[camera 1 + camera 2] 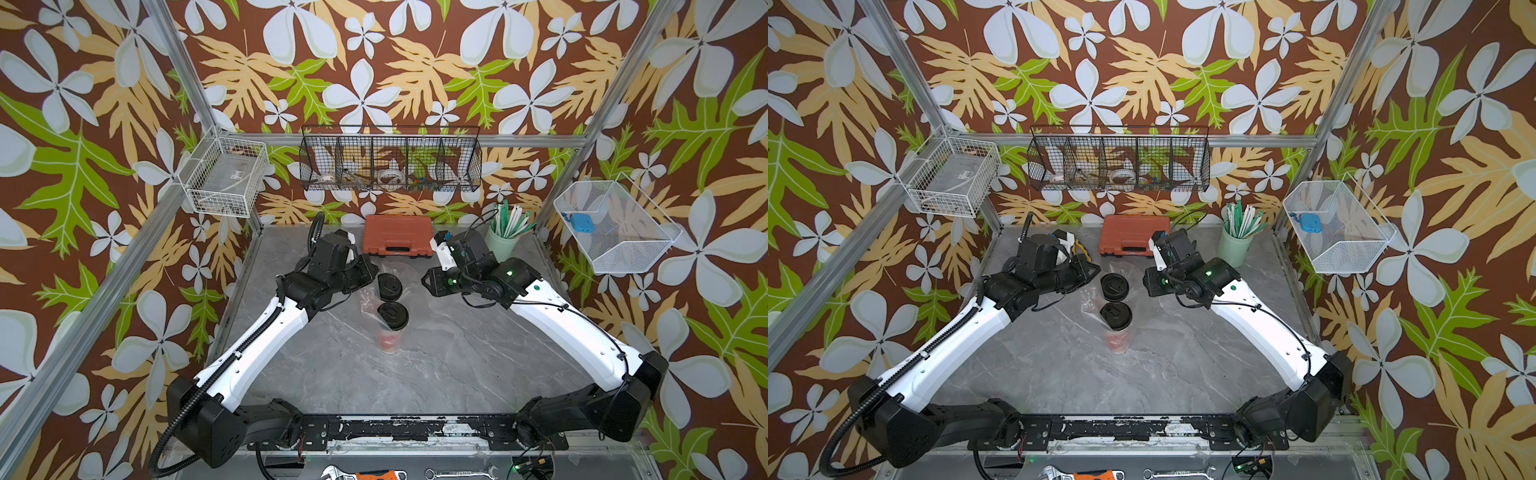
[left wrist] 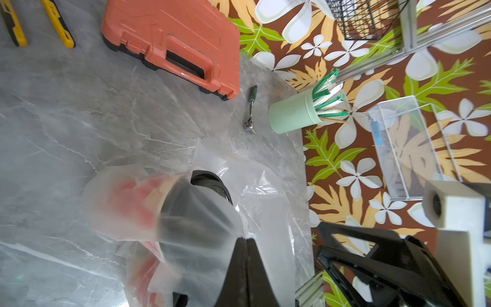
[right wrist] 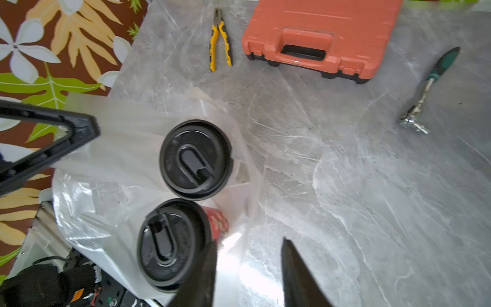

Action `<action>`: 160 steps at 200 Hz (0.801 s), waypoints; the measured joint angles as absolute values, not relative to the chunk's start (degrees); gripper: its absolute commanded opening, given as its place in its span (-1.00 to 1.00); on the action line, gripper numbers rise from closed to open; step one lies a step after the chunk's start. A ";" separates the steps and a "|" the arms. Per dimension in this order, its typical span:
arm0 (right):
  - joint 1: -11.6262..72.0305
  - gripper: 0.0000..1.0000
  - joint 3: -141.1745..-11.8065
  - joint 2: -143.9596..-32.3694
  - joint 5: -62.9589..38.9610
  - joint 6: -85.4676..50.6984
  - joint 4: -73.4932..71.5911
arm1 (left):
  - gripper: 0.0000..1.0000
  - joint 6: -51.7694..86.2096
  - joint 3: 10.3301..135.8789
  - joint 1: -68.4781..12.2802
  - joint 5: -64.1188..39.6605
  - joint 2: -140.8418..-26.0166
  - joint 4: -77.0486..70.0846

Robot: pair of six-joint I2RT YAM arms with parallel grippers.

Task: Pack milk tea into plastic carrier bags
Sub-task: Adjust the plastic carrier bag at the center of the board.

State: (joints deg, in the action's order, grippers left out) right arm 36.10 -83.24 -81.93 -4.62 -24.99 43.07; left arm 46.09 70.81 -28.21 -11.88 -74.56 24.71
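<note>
Two milk tea cups, red with black domed lids, stand side by side mid-table: the far one point(image 1: 390, 286) point(image 1: 1113, 286) point(image 3: 195, 159) and the near one point(image 1: 392, 316) point(image 1: 1116, 316) point(image 3: 170, 244). Clear plastic carrier bag film point(image 3: 106, 164) point(image 2: 265, 212) wraps around both; the near cup's red side point(image 1: 388, 340) looks hazy behind it. My left gripper point(image 1: 376, 275) point(image 1: 1098, 273) point(image 2: 245, 239) sits left of the far lid, shut on the bag's edge. My right gripper point(image 1: 424, 281) point(image 1: 1145, 281) point(image 3: 248, 242) hovers to the right, open, with glossy film showing between its fingers.
An orange tool case point(image 1: 397, 240) lies at the back, a mint-green cup of straws point(image 1: 500, 243) at back right. Yellow pliers point(image 3: 220, 40) and a ratchet point(image 3: 425, 101) lie beside the case. Wire baskets point(image 1: 390, 160) hang on the walls. Wrenches point(image 1: 461, 473) lie at the front edge.
</note>
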 measured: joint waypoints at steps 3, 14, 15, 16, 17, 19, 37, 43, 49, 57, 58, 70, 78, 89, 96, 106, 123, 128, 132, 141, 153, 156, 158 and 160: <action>35.77 0.05 -82.70 -81.80 -4.58 -25.02 42.74 | -1.00 45.93 70.89 -28.16 -11.88 -74.76 24.95; 35.05 0.07 -80.97 -81.71 -5.23 -25.02 41.71 | -1.00 44.71 71.29 -28.03 -11.88 -75.48 25.50; 34.96 0.07 -80.73 -81.76 -5.43 -25.02 41.50 | -1.00 44.64 71.31 -28.01 -11.90 -75.57 25.52; 34.92 0.07 -80.60 -81.78 -5.56 -25.02 41.41 | -1.00 44.64 71.33 -28.01 -11.90 -75.61 25.54; 34.89 0.07 -80.47 -81.78 -5.69 -25.02 41.30 | -1.00 44.64 71.37 -28.01 -11.90 -75.70 25.54; 34.81 0.07 -80.12 -81.84 -6.02 -25.02 41.06 | -1.00 44.53 71.42 -28.01 -11.88 -75.81 25.58; 34.37 0.08 -77.82 -83.00 -8.91 -25.04 39.66 | -1.00 43.24 71.64 -27.97 -11.90 -76.47 25.96; 34.22 0.08 -77.52 -83.42 -9.76 -25.06 39.42 | -1.00 43.16 71.64 -27.97 -11.90 -76.49 26.20; 34.20 0.08 -77.36 -83.74 -10.52 -25.08 38.96 | -1.00 42.96 71.64 -27.97 -11.90 -76.49 26.37; 34.20 0.07 -77.34 -84.14 -11.38 -25.26 38.20 | -1.00 42.78 71.64 -27.97 -11.90 -76.47 26.55; 34.20 0.07 -77.34 -84.18 -11.55 -25.30 38.06 | -1.00 42.76 71.64 -27.97 -11.90 -76.47 26.55; 34.20 0.06 -77.49 -84.73 -12.56 -25.30 37.04 | -1.00 42.37 71.64 -27.97 -11.90 -76.44 26.65; 34.20 0.05 -77.89 -85.14 -13.17 -25.32 36.86 | -1.00 42.11 71.61 -27.97 -11.88 -76.38 26.76; 34.20 0.04 -78.78 -85.43 -13.02 -25.47 36.91 | -1.00 42.11 71.61 -27.97 -11.88 -76.16 26.87; 34.20 0.04 -79.53 -85.41 -12.88 -25.47 36.95 | -1.00 42.02 71.61 -27.97 -11.88 -76.05 26.96; 34.35 0.05 -81.14 -85.27 -11.75 -25.45 37.12 | -1.00 41.91 71.61 -27.97 -11.88 -75.94 27.05; 35.35 0.05 -84.07 -85.30 -10.85 -25.39 37.32 | -1.00 41.93 71.61 -27.97 -11.88 -75.92 27.16; 35.88 0.06 -84.84 -85.43 -10.70 -25.23 37.30 | -1.00 41.93 71.59 -27.97 -11.88 -75.90 27.16; 36.34 0.06 -85.45 -85.60 -10.68 -25.17 37.28 | -1.00 41.93 71.55 -27.97 -11.88 -75.85 27.14; 37.23 0.06 -86.54 -86.28 -10.68 -24.95 37.30 | -1.00 41.93 71.44 -27.97 -11.88 -75.75 27.14; 37.93 0.07 -87.39 -87.72 -10.85 -24.56 37.52 | -1.00 41.95 71.13 -27.97 -11.88 -75.64 27.11; 38.02 0.07 -87.50 -88.12 -10.70 -24.49 37.67 | -1.00 41.95 71.07 -27.97 -11.88 -75.61 27.11; 38.06 0.07 -87.57 -88.38 -10.57 -24.40 37.76 | -1.00 41.95 71.02 -27.97 -11.88 -75.61 27.11; 38.11 0.06 -87.61 -88.64 -10.39 -24.34 37.87 | -1.00 41.95 70.98 -27.97 -11.88 -75.59 27.11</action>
State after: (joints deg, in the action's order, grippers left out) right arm 38.11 -87.61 -88.64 -10.39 -24.34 37.87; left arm 41.95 70.98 -27.97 -11.88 -75.59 27.11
